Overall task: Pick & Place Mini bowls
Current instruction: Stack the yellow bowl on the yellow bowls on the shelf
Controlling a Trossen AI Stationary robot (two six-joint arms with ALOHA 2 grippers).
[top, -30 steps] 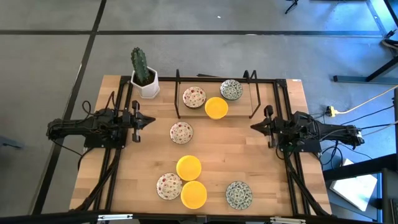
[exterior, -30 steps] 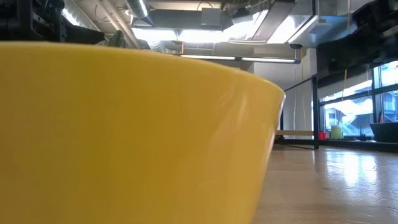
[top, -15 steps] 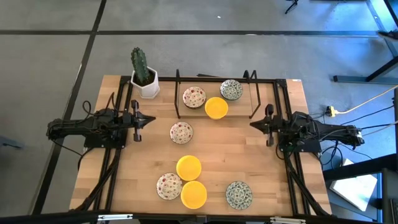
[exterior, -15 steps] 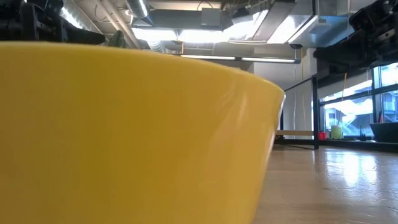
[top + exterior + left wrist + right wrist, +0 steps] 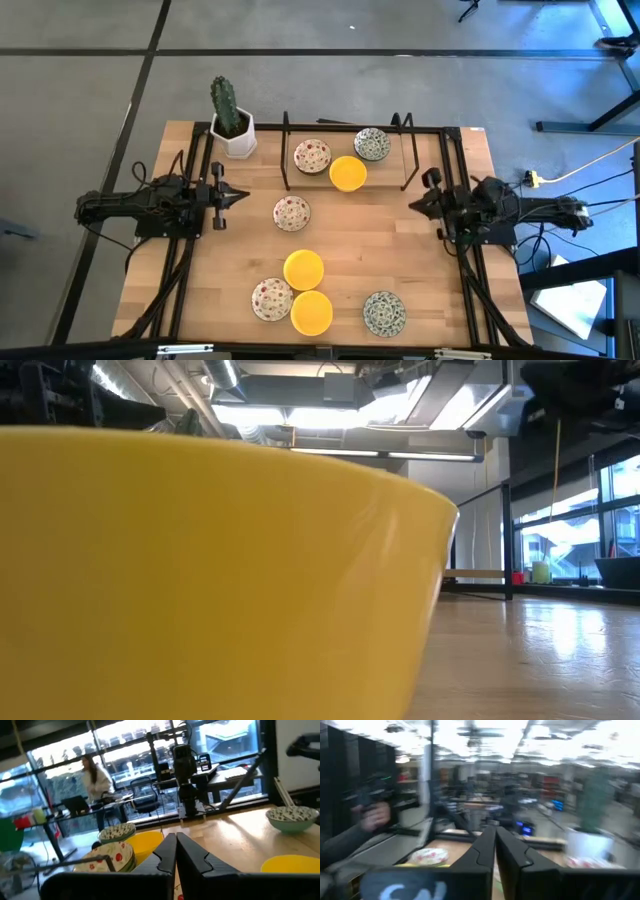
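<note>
Bowls: we see mini bowls (image 5: pixel 303 269) scattered over the table (image 5: pixel 400 250), three inside the black rack (image 5: pixel 405 150) | left end effector (image 5: pixel 238 196) clenched, empty, at table's edge | right end effector (image 5: pixel 412 203) likewise | we judge both clear, only the left parked, the right moving.

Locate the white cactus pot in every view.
High view: cactus pot on the table's corner, upper left in the picture.
Low view: not visible; a yellow bowl fills most of the picture.
Left wrist view: not in it.
Right wrist view: cactus pot at the right, blurred.
Shared landmark: the wooden table.
</note>
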